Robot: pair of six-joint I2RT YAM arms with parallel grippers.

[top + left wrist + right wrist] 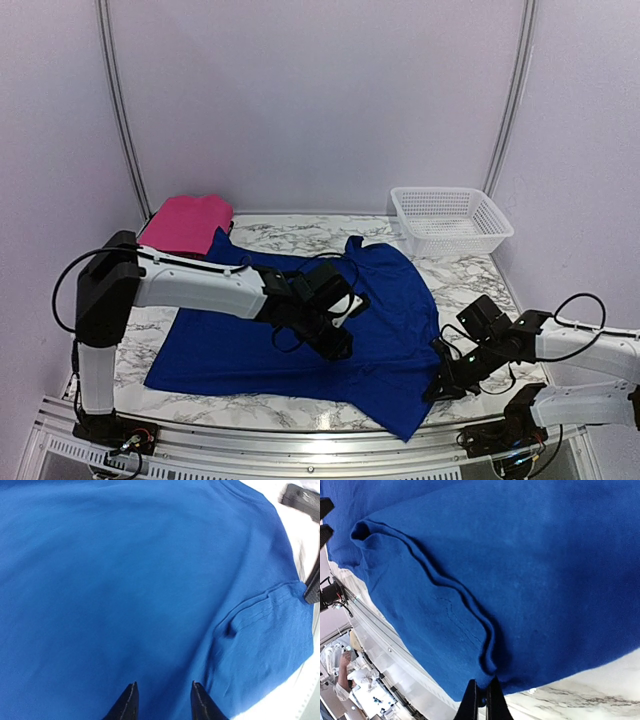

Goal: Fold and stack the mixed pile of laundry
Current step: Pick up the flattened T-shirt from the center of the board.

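Note:
The royal blue garment (pixel 300 330) lies spread over the marble table, its front corner hanging over the near edge. It fills the left wrist view (pixel 125 580) and the right wrist view (pixel 520 555). The magenta-pink garment (pixel 185 222) lies folded at the back left. My left gripper (pixel 340 345) is open and empty just above the middle of the blue cloth, also in its wrist view (pixel 163 687). My right gripper (pixel 437 390) is shut on the blue garment's right edge, pinching a fold, as its wrist view (pixel 483 686) shows.
A white mesh basket (pixel 450 222) stands at the back right. The marble table (pixel 470 280) ends in a metal rail (pixel 300 440) at the near edge. White walls close in the back and sides.

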